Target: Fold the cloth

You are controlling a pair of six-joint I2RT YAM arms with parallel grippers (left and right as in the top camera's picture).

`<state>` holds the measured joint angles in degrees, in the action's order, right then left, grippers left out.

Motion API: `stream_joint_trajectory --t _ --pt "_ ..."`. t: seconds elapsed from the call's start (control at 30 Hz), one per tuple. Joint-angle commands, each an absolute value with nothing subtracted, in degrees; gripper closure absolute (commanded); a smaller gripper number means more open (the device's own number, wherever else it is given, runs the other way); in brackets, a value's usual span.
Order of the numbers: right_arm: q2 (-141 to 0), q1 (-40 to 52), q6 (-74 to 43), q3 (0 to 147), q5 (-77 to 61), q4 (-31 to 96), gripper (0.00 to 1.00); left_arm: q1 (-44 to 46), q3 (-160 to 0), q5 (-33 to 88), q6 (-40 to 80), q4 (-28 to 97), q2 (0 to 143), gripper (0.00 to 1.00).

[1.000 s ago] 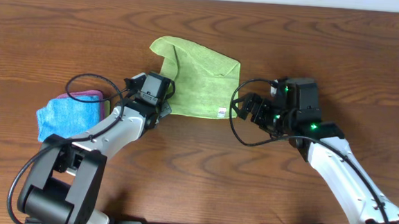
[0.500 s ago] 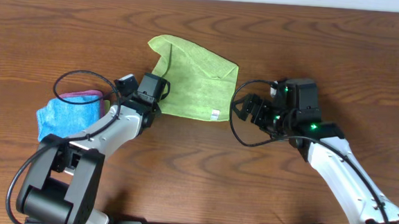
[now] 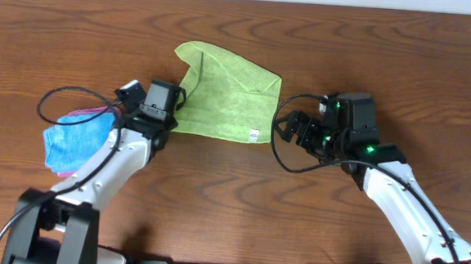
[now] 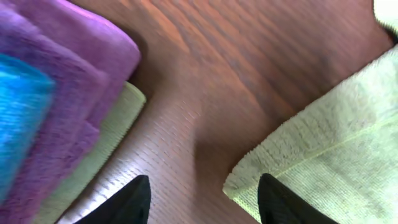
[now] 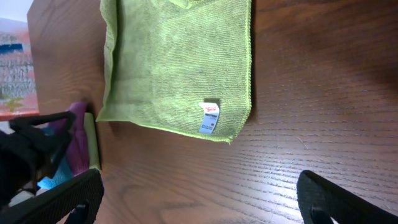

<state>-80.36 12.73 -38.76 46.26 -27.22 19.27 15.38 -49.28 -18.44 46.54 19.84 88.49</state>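
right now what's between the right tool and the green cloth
Only bare table: the right wrist view shows a plain strip of wood between the open right tool and the cloth, nothing lying on it.

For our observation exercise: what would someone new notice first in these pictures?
The lime-green cloth, partly folded, lies on the dark wooden table toward its far side, a white tag at its near right corner. The left gripper and the right gripper flank it, both open and empty. A blue cloth on a pink cloth sits at the left.
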Motion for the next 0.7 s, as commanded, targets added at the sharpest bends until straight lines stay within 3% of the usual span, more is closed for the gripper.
stream_joint_trajectory --t 0.0,0.2,0.43,0.67 --pt "-80.64 13.56 -38.09 45.84 -27.16 19.29 0.01 14.83 -49.84 -18.06 51.64 21.54 87.66 0.41" --pt "-80.64 13.58 -38.09 45.84 -27.2 19.31 0.01 14.68 -49.84 -11.25 61.69 23.57 87.68 0.39" --pt "-80.64 13.58 -38.09 45.84 -27.22 19.31 0.01 14.63 -49.84 -3.44 75.37 24.21 87.68 0.27" --pt "-80.64 13.58 -38.06 45.84 -27.24 19.31 0.01 12.32 -49.82 -3.4 77.12 22.81 87.85 0.2"
